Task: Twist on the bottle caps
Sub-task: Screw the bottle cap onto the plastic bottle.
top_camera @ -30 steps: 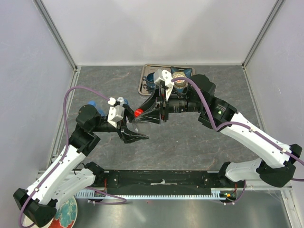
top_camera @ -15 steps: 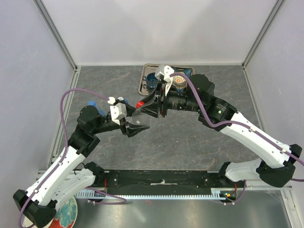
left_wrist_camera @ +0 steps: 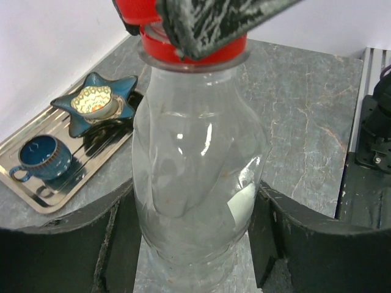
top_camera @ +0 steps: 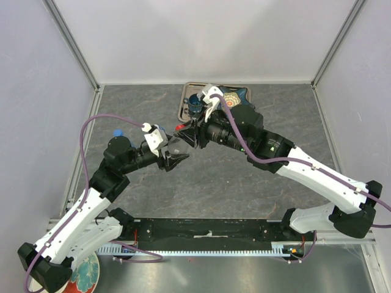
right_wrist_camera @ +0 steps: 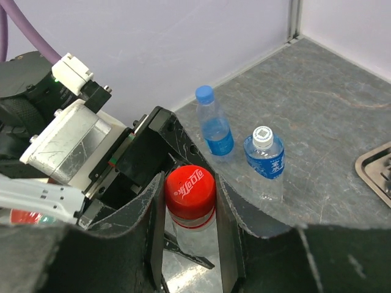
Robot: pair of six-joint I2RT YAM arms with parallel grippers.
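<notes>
Far left, near the left wall, two capped bottles stand on the worktop: a blue-capped bottle [right_wrist_camera: 214, 125] and, just beside it, a white-capped bottle [right_wrist_camera: 265, 160]. I cannot tell how tight their caps are.

Next, my left tool [left_wrist_camera: 195, 244] is clenched around the body of a clear bottle [left_wrist_camera: 195, 165], one finger on each side of its lower half. Its base is clear of the worktop.

On that bottle's neck sits the red cap [right_wrist_camera: 190, 184]. My right tool [top_camera: 190, 130] is clenched on it, with a finger pressed to either side.

What could go wrong, as I judge it:
- The cap may bite at a slant and cross-thread if the two wrists are not lined up
- The thin clear wall may buckle, or the bottle may spin inside the left grip, once the cap starts to resist
- The two tools are almost touching, so a wide wrist roll may knock finger against finger

Room to move: the grey worktop [top_camera: 256, 195] is open toward me and to the right. Behind the right tool, at the rear edge, a metal tray [left_wrist_camera: 36, 201] holds a blue cup [left_wrist_camera: 38, 154] and a star-shaped dish [left_wrist_camera: 98, 104], so I would avoid swinging back there
</notes>
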